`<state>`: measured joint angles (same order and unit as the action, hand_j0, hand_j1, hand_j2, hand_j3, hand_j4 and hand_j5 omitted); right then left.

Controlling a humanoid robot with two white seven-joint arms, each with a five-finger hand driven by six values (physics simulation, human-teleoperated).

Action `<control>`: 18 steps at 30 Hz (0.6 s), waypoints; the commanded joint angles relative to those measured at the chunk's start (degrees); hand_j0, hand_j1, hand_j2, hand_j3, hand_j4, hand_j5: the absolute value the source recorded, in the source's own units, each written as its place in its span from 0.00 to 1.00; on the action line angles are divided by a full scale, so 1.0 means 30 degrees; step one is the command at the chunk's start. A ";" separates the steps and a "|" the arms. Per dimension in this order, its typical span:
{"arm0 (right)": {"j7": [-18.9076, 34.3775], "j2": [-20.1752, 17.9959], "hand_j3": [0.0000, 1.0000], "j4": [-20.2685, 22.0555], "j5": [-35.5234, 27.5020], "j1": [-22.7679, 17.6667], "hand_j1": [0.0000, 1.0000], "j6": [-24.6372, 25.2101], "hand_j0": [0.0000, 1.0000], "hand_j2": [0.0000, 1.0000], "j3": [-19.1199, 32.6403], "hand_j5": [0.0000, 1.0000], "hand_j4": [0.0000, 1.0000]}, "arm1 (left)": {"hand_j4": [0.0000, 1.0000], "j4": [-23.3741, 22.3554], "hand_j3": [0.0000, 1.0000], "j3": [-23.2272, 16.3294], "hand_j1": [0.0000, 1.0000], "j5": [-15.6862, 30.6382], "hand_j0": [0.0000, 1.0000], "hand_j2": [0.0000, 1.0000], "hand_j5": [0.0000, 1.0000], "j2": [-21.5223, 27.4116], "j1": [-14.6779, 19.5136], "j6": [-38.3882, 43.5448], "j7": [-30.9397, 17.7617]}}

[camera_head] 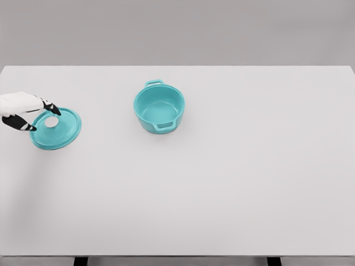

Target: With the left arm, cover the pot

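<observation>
Clearly the left hand point(25, 112) hovered, fingers apart, over the lid point(55, 129); it should pinch the knob point(51, 122) squarely before lifting toward the pot point(158, 108).

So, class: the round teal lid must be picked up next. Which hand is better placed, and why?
Left. The robot's left hand is already at the round teal lid, fingers spread around its pale knob. The open teal pot sits to its right. No right arm is visible.
</observation>
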<state>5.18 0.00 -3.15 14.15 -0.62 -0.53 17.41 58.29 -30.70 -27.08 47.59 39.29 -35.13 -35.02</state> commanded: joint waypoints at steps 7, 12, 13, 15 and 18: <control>0.0003 0.0001 1.00 -0.0004 0.0002 -0.0029 1.00 -0.0001 1.00 1.00 -0.0001 1.00 1.00 | 0.76 0.0053 0.76 0.0097 0.76 0.0092 0.76 0.76 0.76 -0.0044 0.0000 0.0043 0.0006; 0.0003 0.0001 1.00 -0.0004 0.0002 -0.0029 1.00 -0.0001 1.00 1.00 -0.0001 1.00 1.00 | 0.75 0.0756 0.75 0.0126 0.75 0.0121 0.75 0.75 0.75 -0.0044 -0.0029 0.0043 0.0006; 0.0003 0.0001 1.00 -0.0004 0.0002 -0.0029 1.00 -0.0001 1.00 1.00 -0.0001 1.00 1.00 | 0.75 0.0785 0.75 0.0126 0.75 0.0150 0.75 0.75 0.75 -0.0044 -0.0029 0.0043 0.0006; 0.0003 0.0001 1.00 -0.0004 0.0002 0.0000 1.00 -0.0001 1.00 1.00 -0.0001 1.00 1.00 | 0.75 0.0873 0.75 0.0155 0.75 0.0209 0.75 0.75 0.75 -0.0044 -0.0029 0.0043 0.0006; 0.0003 0.0001 1.00 -0.0004 0.0002 -0.0029 1.00 -0.0001 1.00 1.00 -0.0001 1.00 1.00 | 0.75 0.0873 0.75 0.0126 0.75 0.0268 0.75 0.75 0.75 -0.0044 -0.0059 0.0043 0.0006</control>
<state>5.18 0.00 -3.13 14.15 -0.70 -0.53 17.41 60.76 -30.34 -26.72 47.40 38.67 -35.15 -35.02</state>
